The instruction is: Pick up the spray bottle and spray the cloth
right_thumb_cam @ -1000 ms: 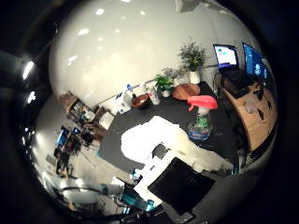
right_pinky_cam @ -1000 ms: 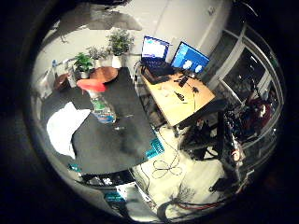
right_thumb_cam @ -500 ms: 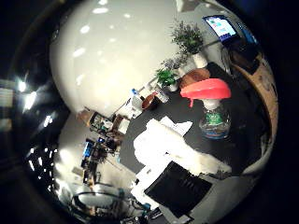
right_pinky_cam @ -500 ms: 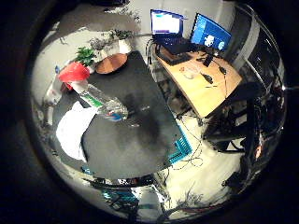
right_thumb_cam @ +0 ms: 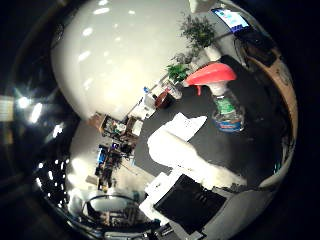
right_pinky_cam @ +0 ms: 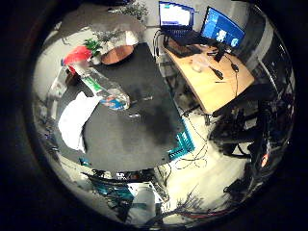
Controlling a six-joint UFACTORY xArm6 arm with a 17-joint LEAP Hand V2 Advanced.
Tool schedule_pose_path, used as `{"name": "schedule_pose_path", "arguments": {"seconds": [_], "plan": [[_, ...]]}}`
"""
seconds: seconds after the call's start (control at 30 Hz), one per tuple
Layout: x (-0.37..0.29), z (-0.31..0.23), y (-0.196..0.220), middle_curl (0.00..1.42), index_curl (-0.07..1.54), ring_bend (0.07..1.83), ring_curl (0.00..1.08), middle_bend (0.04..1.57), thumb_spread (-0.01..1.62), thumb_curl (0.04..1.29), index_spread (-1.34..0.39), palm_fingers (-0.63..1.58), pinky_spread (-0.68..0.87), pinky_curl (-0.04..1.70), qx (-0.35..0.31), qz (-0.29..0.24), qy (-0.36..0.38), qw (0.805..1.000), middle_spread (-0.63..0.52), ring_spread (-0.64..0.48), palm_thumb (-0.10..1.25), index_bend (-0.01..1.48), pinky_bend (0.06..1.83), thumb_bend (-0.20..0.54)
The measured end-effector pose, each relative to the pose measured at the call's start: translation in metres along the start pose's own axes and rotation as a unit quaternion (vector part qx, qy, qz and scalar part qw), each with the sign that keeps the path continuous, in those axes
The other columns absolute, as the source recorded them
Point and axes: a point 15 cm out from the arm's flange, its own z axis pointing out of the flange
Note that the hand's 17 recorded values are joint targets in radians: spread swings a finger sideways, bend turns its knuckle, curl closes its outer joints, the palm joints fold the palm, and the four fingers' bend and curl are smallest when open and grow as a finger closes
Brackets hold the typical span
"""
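Observation:
A clear spray bottle [right_thumb_cam: 227,108] with a red trigger head [right_thumb_cam: 210,75] stands upright on a black table [right_pinky_cam: 144,125]. It also shows in the right little finger side palm view [right_pinky_cam: 101,87]. A crumpled white cloth [right_pinky_cam: 72,120] lies on the table right beside the bottle. In the right thumb side palm view the cloth [right_thumb_cam: 172,135] lies to the left of the bottle.
A wooden desk [right_pinky_cam: 217,82] with two lit monitors stands beside the black table. Potted plants [right_pinky_cam: 96,43] and a round wooden dish [right_pinky_cam: 117,53] sit at the table's far end. A teal crate [right_pinky_cam: 183,149] is on the floor.
Both views have shifted, so the camera has moved. The bottle and cloth look larger in the thumb side view. They stay where they were on the table.

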Motion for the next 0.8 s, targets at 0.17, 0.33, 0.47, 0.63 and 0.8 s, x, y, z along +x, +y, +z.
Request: {"name": "schedule_pose_path", "arguments": {"seconds": [0.17, 0.33, 0.47, 0.63, 0.8], "plan": [[0.040, -0.012, 0.002, 0.33, 0.34, 0.62, 0.09, 0.21, 1.02, 0.44, -0.29, 0.42, 0.59, -0.01, 0.007, 0.043, -0.040, 0.998, 0.06, 0.25, 0.47, 0.19, 1.21, -0.027], [0.072, -0.014, -0.005, 0.32, 0.34, 0.60, 0.09, 0.20, 1.02, 0.44, -0.28, 0.40, 0.58, 0.00, 0.008, 0.056, -0.082, 0.995, 0.07, 0.27, 0.46, 0.19, 1.20, -0.027], [0.093, 0.008, -0.003, 0.33, 0.35, 0.57, 0.09, 0.21, 1.02, 0.44, -0.28, 0.39, 0.59, 0.00, -0.005, 0.064, -0.107, 0.992, 0.07, 0.27, 0.46, 0.19, 1.19, -0.028], [0.117, 0.037, -0.005, 0.32, 0.35, 0.56, 0.10, 0.20, 1.02, 0.44, -0.27, 0.38, 0.60, 0.00, -0.020, 0.075, -0.139, 0.987, 0.08, 0.27, 0.46, 0.18, 1.17, -0.028], [0.121, 0.065, -0.005, 0.32, 0.35, 0.54, 0.10, 0.20, 1.02, 0.44, -0.27, 0.37, 0.60, 0.00, -0.038, 0.077, -0.165, 0.982, 0.08, 0.27, 0.46, 0.19, 1.16, -0.027]]}}
